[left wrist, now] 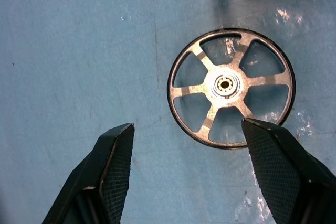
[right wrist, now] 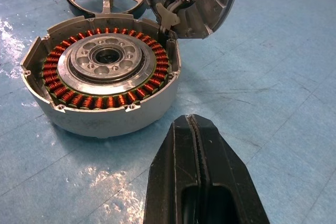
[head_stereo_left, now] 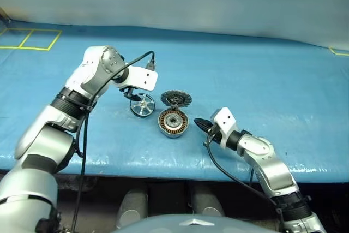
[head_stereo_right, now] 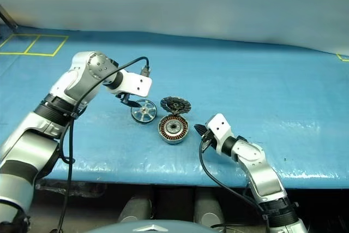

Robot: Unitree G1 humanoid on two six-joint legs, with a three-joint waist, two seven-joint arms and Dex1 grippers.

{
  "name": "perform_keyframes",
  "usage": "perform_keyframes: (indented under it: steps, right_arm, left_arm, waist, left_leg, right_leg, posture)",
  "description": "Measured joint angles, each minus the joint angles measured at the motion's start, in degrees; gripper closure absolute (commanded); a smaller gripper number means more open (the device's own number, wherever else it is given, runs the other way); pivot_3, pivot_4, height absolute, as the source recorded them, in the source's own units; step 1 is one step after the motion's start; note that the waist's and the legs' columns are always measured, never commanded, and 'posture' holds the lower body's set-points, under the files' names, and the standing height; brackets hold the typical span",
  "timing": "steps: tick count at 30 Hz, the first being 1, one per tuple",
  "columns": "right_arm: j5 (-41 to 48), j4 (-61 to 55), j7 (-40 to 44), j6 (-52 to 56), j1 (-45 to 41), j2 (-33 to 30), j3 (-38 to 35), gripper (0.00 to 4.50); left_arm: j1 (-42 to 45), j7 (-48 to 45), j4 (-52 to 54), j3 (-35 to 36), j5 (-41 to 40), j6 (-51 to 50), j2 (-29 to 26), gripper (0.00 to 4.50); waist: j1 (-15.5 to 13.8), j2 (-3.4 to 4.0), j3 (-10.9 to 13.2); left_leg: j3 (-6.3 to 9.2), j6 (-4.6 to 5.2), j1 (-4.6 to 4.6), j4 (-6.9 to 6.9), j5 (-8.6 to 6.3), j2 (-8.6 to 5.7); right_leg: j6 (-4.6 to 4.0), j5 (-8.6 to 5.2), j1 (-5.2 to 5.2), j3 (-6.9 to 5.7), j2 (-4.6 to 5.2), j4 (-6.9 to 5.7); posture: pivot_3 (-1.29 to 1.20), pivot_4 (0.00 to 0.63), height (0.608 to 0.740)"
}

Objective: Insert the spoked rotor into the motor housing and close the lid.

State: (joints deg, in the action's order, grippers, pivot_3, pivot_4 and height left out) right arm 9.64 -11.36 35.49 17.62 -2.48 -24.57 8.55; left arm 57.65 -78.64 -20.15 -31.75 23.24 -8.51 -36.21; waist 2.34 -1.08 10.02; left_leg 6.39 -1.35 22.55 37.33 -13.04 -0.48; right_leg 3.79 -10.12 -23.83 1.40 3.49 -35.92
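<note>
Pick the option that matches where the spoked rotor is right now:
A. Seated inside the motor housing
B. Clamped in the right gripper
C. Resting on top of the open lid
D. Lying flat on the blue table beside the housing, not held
D: the spoked rotor lies flat on the blue table, beside the motor housing, below the open left gripper fingers, ungripped.

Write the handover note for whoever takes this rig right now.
Left gripper: jaws open, above the spoked rotor, holding nothing.
Right gripper: jaws shut, empty, on the right of the motor housing, pointing at it.
Rotor lies flat on the blue table, left of the housing. The lid stands open behind the housing.
Done: nothing inserted.
Left: grasp rotor, seat it in the housing, close lid.
</note>
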Motion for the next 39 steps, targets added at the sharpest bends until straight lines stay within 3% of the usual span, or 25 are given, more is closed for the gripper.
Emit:
perform_keyframes:
  steps: [16, 39]
  right_arm:
    - [-0.5, -0.1, -0.6, 0.2, 0.6, 0.0, 0.0, 4.50]
    - [-2.4, -0.1, -0.8, 0.2, 0.4, 0.1, 0.0, 4.50]
  left_arm:
    - [-2.5, -0.1, -0.9, -0.9, 3.8, 1.2, -2.5, 0.96]
    - [-6.9, 4.0, -3.7, -0.5, 4.8, 2.8, -1.1, 0.96]
  waist:
    - [-0.1, 0.02, 0.0]
    - [-0.2, 0.02, 0.0]
  left_leg:
    - [0.01, 0.00, 0.01, -0.05, 0.00, 0.01]
    - [0.01, 0.00, 0.00, -0.04, 0.00, 0.01]
  right_leg:
    - [-0.02, -0.01, -0.04, 0.00, -0.02, -0.01]
    - [-0.02, -0.01, -0.03, 0.00, -0.02, -0.02]
  posture:
    - [0.00, 0.150, 0.740]
    - [0.00, 0.150, 0.740]
